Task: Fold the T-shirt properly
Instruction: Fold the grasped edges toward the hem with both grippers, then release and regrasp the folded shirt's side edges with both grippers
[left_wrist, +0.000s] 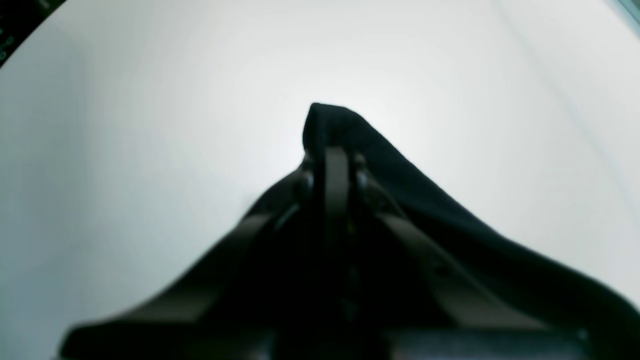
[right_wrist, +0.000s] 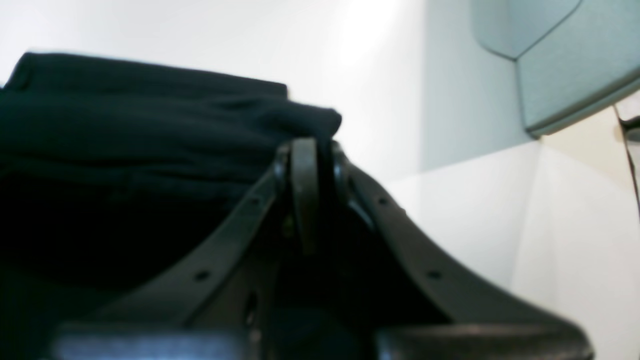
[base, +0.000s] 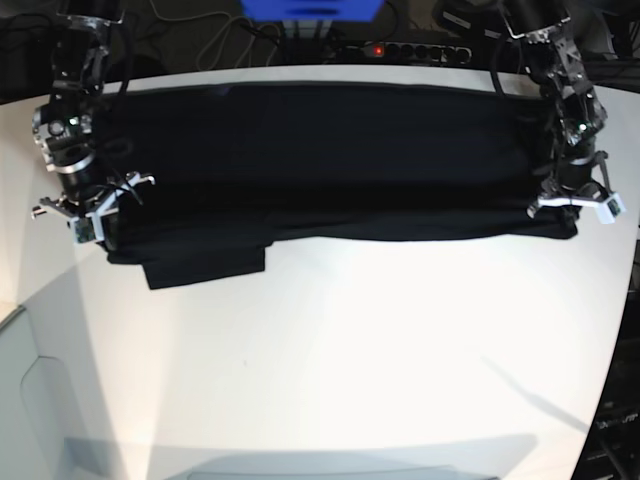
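Observation:
The black T-shirt (base: 320, 160) lies stretched as a wide band across the far half of the white table (base: 340, 350), with one sleeve (base: 205, 268) sticking out toward the front at the left. My left gripper (base: 568, 222) is shut on the T-shirt's front right corner (left_wrist: 330, 125). My right gripper (base: 100, 235) is shut on its front left corner (right_wrist: 310, 122), with folded layers of cloth (right_wrist: 125, 130) beside it. No print shows on the upper side.
Cables and a power strip (base: 415, 50) run behind the table's far edge. A blue box (base: 312, 10) sits at the back centre. A pale grey panel (right_wrist: 560, 55) shows past the table in the right wrist view.

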